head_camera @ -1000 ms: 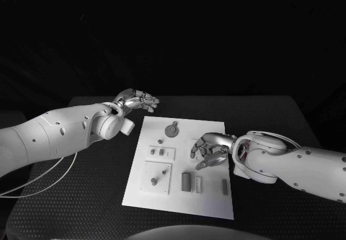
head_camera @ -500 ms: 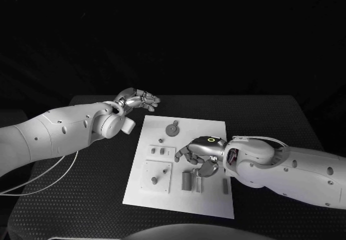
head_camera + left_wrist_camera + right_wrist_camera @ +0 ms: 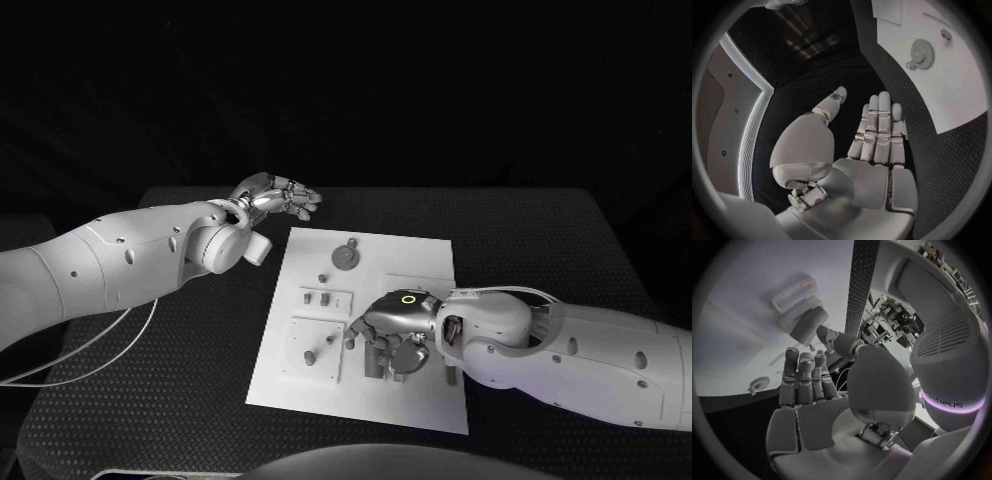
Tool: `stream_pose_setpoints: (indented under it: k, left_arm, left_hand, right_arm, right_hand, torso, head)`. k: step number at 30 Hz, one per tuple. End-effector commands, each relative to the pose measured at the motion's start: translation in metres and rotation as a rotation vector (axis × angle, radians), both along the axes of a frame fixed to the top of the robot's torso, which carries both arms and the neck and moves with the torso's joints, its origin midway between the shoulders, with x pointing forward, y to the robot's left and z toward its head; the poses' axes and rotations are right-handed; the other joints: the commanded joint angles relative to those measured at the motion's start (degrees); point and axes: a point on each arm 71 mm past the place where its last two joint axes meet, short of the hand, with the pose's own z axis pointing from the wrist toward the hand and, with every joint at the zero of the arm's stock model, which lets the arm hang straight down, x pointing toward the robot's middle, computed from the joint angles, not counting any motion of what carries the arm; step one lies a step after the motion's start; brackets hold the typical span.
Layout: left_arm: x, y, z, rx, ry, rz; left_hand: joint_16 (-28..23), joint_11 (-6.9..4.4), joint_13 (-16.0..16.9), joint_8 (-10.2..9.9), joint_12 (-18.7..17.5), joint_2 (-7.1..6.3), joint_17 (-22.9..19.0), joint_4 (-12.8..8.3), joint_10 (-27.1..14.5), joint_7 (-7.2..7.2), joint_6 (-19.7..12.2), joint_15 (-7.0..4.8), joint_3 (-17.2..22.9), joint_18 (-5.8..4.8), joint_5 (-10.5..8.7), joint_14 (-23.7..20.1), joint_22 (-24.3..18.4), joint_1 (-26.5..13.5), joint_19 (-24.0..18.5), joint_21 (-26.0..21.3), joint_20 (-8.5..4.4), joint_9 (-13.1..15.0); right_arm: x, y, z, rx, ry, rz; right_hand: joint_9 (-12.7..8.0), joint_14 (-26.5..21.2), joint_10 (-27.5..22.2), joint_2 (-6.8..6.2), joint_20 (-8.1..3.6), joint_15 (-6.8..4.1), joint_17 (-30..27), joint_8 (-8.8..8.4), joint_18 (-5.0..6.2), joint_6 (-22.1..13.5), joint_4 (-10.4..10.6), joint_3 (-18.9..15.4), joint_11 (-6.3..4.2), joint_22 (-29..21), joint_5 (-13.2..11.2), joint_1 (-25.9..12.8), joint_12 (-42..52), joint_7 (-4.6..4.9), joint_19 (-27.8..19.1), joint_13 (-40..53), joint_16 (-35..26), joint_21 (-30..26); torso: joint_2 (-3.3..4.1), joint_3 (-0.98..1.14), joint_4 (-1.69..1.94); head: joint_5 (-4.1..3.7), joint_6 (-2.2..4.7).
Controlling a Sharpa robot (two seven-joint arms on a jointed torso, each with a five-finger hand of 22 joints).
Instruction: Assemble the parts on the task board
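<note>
I see my right hand point(image 3: 387, 330) low over the near half of the task board point(image 3: 418, 262), its fingers point(image 3: 799, 374) hanging over the upright grey blocks point(image 3: 798, 310) there. Whether it grips a part I cannot tell (the palm hides the contact in the head view, and the wrist view shows only a thumb tip beside a rounded grey block). My left hand point(image 3: 277, 196) is raised off the board's far left corner, over the black table point(image 3: 548, 230), fingers point(image 3: 878, 131) straight, side by side, holding nothing. A gear point(image 3: 345, 257) lies flat near the board's far edge; small pegs point(image 3: 307, 357) stand in the left-hand plates.
</note>
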Motion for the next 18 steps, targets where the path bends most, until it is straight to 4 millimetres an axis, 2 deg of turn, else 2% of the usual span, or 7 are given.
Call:
stream_pose_setpoints:
  k: [1,11,15,18]
  left_arm:
    - [-0.0003,-0.003,0.0008,-0.013,-0.004,-0.019]
    - [-0.0007,-0.0014,0.0004,-0.013,-0.003,-0.017]
    - [-0.0009,-0.0008,0.0003,-0.012,-0.002,-0.016]
    - [-0.0008,-0.0006,0.0002,-0.012,-0.002,-0.015]
  left_hand:
    - [-0.3,0.07,-0.1,0.2,0.2,0.39,0.1,0.3,0.0,0.14,-0.2,0.2,0.0,-0.43,-0.01,0.2,0.1,0.0,0.3,-0.3,0.14,-0.1]
    - [-0.4,0.07,-0.1,0.2,0.3,0.42,0.1,0.4,0.0,0.18,-0.2,0.2,0.0,-0.43,-0.02,0.2,0.1,0.0,0.3,-0.3,0.14,-0.1]
    - [-0.4,0.07,-0.1,0.2,0.3,0.44,0.2,0.4,0.0,0.19,-0.2,0.2,0.0,-0.43,-0.02,0.2,0.1,0.0,0.3,-0.3,0.14,-0.1]
    - [-0.4,0.07,-0.1,0.2,0.3,0.44,0.2,0.4,0.0,0.19,-0.2,0.2,0.0,-0.43,-0.02,0.2,0.1,0.0,0.3,-0.3,0.14,-0.1]
  right_arm:
    - [-0.0037,-0.0015,-0.0085,-0.068,-0.008,0.031]
    - [-0.0066,0.0014,-0.0155,-0.1,-0.015,0.044]
    - [-0.005,-0.0001,-0.0161,-0.107,-0.044,0.039]
    - [-0.0038,-0.0013,-0.0167,-0.12,-0.056,0.034]
  right_hand:
    - [0.2,-0.3,-0.3,0.5,0.02,-0.23,0.1,0.39,-0.07,0.6,-0.2,0.1,-0.16,1.1,-0.1,0.0,0.4,0.1,-0.4,-0.1,0.5,0.4]
    - [0.4,-0.3,-0.2,0.89,-0.09,-0.38,0.1,0.87,-0.07,1.0,-0.2,0.4,-0.34,1.1,-0.1,0.2,1.3,0.39,-0.3,-0.3,1.3,1.2]
    - [0.5,-0.3,-0.2,1.56,-0.16,-0.45,0.0,1.11,-0.07,1.3,-0.2,1.1,-0.41,1.0,-0.1,0.6,1.6,0.34,-0.2,-0.5,1.6,1.4]
    - [0.6,-0.3,-0.1,1.65,-0.25,-0.53,0.0,1.41,-0.07,1.8,-0.2,2.1,-0.51,0.9,-0.1,1.3,1.9,0.51,-0.1,-0.7,1.9,1.6]
  torso:
    - [0.0,-0.03,0.05]
    - [0.0,0.03,-0.03]
    - [0.04,0.03,0.02]
    - [0.01,0.04,-0.03]
  head:
    - [-0.01,0.04]
    - [0.17,-0.13]
    - [0.04,-0.08]
    - [0.12,-0.36]
